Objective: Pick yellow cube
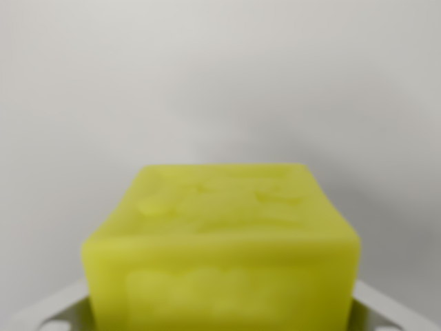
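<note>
Close up, blurred yellow cube (pixel 220 248) shows embossed, waxy-looking faces.

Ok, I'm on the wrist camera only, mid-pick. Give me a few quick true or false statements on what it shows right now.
1. The yellow cube fills the lower middle of the wrist view. True.
2. The cube is red. False: it is yellow-green.
3. Pale gripper fingers show at both lower corners beside the cube. True.
4. A second cube sits behind it. False: only a plain light surface shows there.
5. The picture is sharp. False: the cube looks blurred, its embossed top unreadable.
</note>
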